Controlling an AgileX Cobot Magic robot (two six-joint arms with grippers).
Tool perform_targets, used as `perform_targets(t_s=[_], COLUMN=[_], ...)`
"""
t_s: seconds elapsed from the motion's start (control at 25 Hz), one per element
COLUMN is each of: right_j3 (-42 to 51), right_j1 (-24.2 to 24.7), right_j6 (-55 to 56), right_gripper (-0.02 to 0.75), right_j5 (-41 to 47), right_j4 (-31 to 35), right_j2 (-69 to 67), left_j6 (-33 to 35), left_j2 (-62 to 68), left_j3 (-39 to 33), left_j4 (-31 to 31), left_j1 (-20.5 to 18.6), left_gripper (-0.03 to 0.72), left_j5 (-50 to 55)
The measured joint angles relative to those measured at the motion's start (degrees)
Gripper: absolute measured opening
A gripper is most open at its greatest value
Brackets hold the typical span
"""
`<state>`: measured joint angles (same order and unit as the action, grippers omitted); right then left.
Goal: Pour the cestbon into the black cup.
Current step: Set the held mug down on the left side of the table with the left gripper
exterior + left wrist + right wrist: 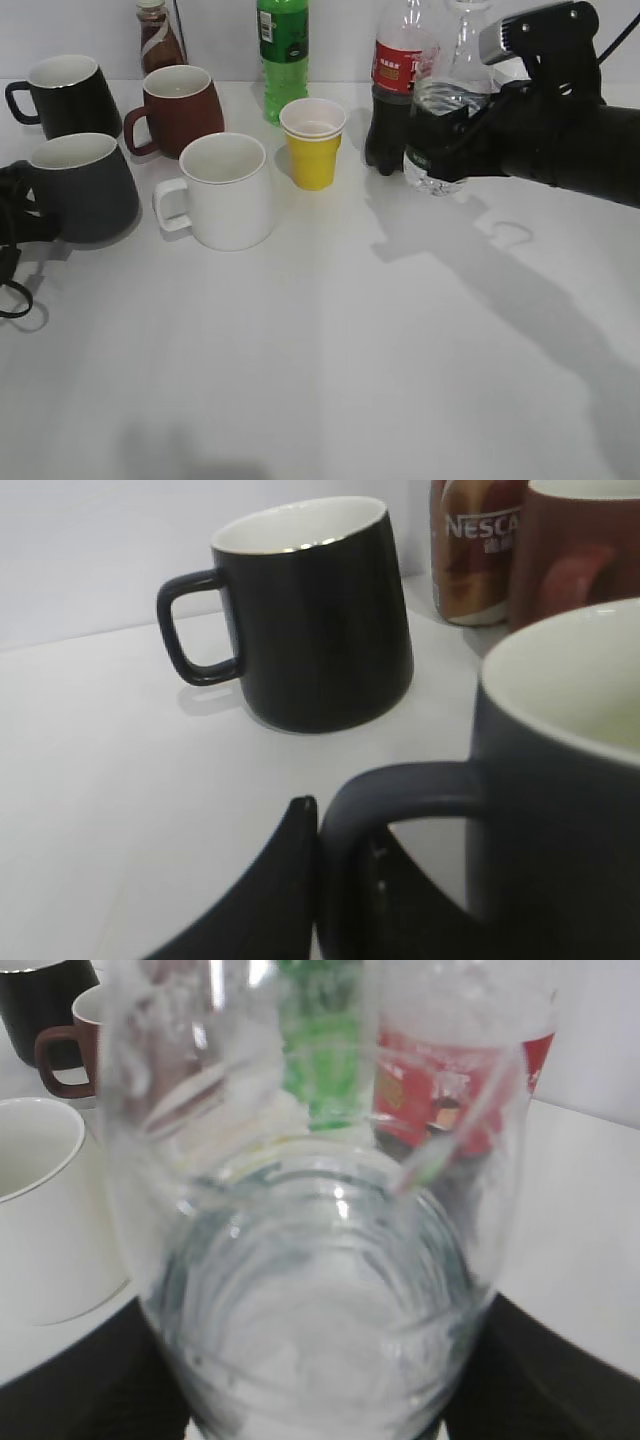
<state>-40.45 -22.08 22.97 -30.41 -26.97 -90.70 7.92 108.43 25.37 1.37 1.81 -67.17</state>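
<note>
The cestbon [440,125] is a clear bottle with water in it, held upright by my right gripper [455,135], which is shut around its body at the back right. In the right wrist view the bottle [310,1260] fills the frame between the dark fingers [315,1405]. I cannot tell whether its base touches the table. The black cup [85,185] is a charcoal-grey mug, white inside, standing at the left. My left gripper [12,200] is shut on its loop handle [400,790]; the fingers [345,875] clamp the handle beside the cup [560,800].
A smaller black mug [65,90] [310,620], a reddish-brown mug [180,105], a white mug [225,190], a yellow paper cup [313,140], a green soda bottle [283,50], a cola bottle [395,90] and a Nescafe bottle [158,35] stand across the back.
</note>
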Motion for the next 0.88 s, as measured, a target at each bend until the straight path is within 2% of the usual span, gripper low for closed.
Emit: perform_targets(t_s=[0.36, 0.88], right_j3=[0.0, 0.0], right_j1=[0.0, 0.0], right_j6=[0.1, 0.1], right_gripper=[0.465, 0.465], right_j5=[0.0, -0.2], right_j4=[0.0, 0.0], right_j2=[0.0, 0.0], left_j6=[-0.6, -0.7], left_j2=[1.5, 1.5], left_j3=[-0.6, -4.3], left_j4=[0.0, 0.2], left_j1=[0.0, 0.0], left_gripper=[0.054, 0.179], left_j5=[-2.7, -4.3])
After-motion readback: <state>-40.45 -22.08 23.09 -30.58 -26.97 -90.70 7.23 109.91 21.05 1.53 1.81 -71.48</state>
